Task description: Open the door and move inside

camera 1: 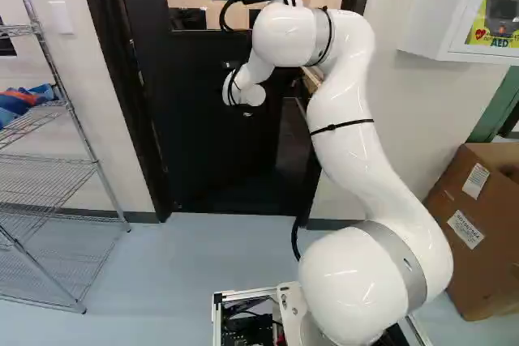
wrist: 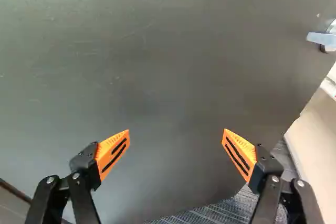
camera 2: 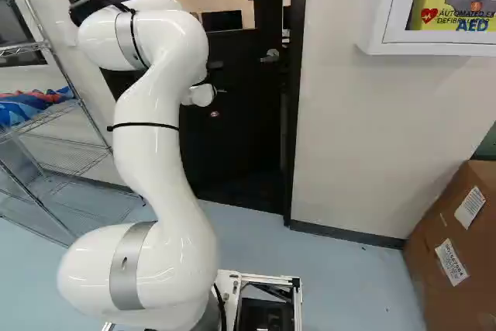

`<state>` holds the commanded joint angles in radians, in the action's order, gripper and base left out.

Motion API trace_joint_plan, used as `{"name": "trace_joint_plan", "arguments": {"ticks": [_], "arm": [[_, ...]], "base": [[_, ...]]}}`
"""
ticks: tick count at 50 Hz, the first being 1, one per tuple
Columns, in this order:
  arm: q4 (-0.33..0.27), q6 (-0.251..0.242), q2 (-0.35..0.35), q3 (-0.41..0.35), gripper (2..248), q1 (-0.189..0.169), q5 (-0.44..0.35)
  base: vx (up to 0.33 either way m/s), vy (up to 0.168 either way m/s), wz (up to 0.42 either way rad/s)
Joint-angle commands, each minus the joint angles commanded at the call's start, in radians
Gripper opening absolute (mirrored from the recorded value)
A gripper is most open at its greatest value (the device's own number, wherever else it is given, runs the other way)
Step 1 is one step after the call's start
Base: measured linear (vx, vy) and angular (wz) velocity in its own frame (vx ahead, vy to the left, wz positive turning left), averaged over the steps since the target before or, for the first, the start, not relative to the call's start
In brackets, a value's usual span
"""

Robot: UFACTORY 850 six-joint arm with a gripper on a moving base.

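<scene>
Left base view, nearest first: the arm point(camera 1: 357, 135) rises over the pale floor point(camera 1: 186, 281), with a box point(camera 1: 478, 232) off to its right and a rack point(camera 1: 49, 192) on the far left. Beyond, the claw point(wrist: 176, 131) is spread wide with nothing between its pads, facing the dark flat of the door point(camera 1: 211, 135). The door stands ahead of the base, ajar, a gap along its handle side; past it the wrist view shows striped carpet point(wrist: 226, 212). The handle point(camera 2: 270, 56) sits near that free edge, to one side of the claw.

I judge the door stiff and fairly heavy, yet swinging on its hinges, perhaps against a closer. Its smooth face gives nothing to pinch and pads may slide, so a steady push close to the free edge should need least force; the handle is the only real hold.
</scene>
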<state>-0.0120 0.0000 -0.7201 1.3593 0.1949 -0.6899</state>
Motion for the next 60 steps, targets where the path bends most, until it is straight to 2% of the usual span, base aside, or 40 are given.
{"name": "trace_joint_plan", "arguments": {"ticks": [60], "arm": [[-0.002, 0.0, 0.282, -0.373, 247, 0.014, 0.0]], "base": [[0.0, 0.0, 0.0]]}}
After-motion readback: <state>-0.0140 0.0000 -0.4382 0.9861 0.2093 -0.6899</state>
